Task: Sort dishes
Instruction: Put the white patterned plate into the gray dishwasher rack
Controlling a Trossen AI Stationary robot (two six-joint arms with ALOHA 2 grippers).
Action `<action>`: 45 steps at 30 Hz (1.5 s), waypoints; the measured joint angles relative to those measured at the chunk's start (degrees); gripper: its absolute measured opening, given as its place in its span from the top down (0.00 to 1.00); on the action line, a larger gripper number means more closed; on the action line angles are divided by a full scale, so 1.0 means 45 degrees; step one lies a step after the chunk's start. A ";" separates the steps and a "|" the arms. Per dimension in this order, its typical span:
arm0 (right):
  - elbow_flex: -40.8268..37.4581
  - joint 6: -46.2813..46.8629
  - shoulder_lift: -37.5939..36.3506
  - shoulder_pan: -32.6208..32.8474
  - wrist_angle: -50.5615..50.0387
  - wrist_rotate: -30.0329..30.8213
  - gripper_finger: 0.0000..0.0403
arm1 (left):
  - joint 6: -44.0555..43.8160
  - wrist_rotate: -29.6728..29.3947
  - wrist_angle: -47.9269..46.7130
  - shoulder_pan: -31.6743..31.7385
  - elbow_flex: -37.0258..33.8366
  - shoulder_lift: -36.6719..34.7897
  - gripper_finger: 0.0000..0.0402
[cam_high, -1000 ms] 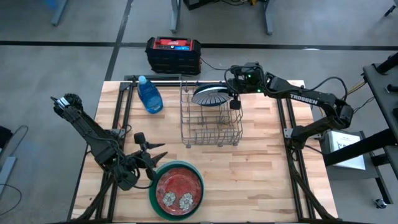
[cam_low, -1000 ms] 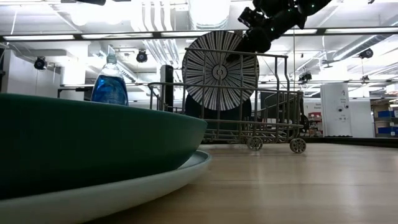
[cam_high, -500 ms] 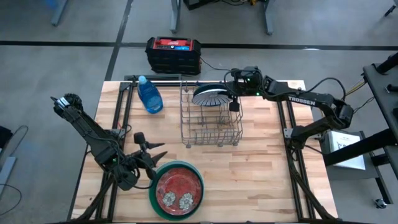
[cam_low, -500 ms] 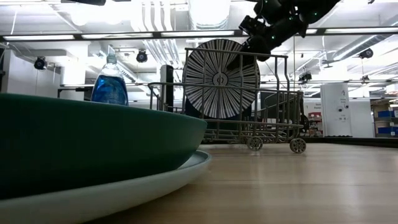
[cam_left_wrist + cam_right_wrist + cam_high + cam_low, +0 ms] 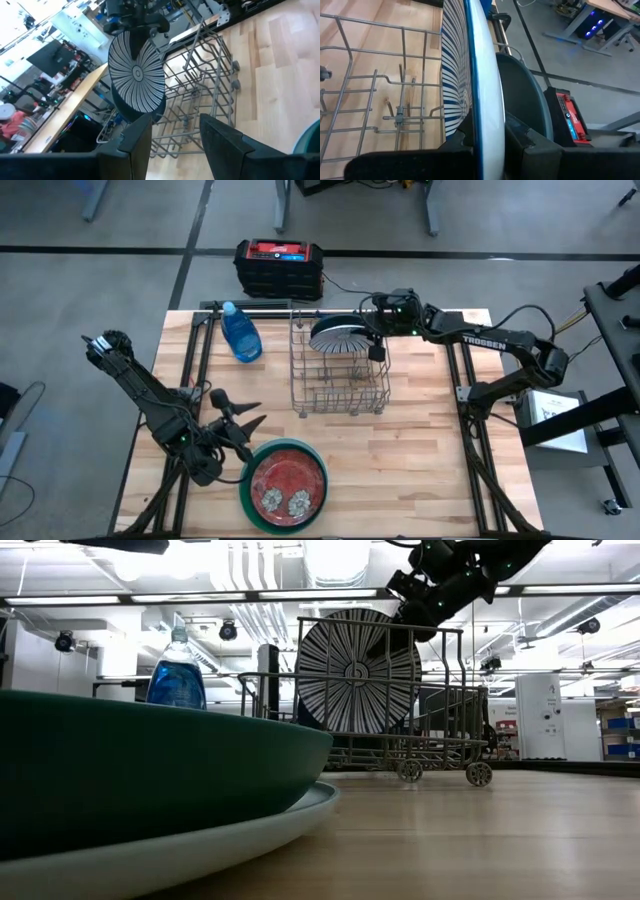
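Observation:
A white plate with dark radial stripes (image 5: 338, 335) (image 5: 358, 670) stands on edge in the wire rack (image 5: 340, 385) at the table's far middle. My right gripper (image 5: 372, 330) (image 5: 487, 137) is shut on it. Just behind it in the rack stands a dark teal plate (image 5: 525, 105) (image 5: 125, 107). Near the front edge a red plate with pale flower marks (image 5: 288, 480) lies on a larger green plate (image 5: 247, 498). Just left of them my left gripper (image 5: 238, 420) (image 5: 175, 140) stands open, holding nothing and pointing toward the rack. My right gripper pinches the striped plate's rim (image 5: 482, 120) between its two fingers, one on each face, at the plate's upper right edge (image 5: 405, 625). The fingers come slanting down from the table's right. The plate is upright, its lower part down between the rack's wires.
A blue bottle (image 5: 240, 332) (image 5: 177, 675) stands left of the rack. A black and red box (image 5: 279, 267) sits on the floor beyond the far edge. Bare wood lies right of the rack and of the stacked plates.
My right gripper has gone down with the striped plate, which has sunk upright deeper into the rack in front of the teal plate. My left gripper has turned a little in place.

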 joint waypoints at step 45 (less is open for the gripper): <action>0.0128 0.0613 0.1647 0.0000 0.0753 0.0774 0.79 | -0.1669 0.0014 -0.1252 0.0000 -0.0024 -0.0010 0.61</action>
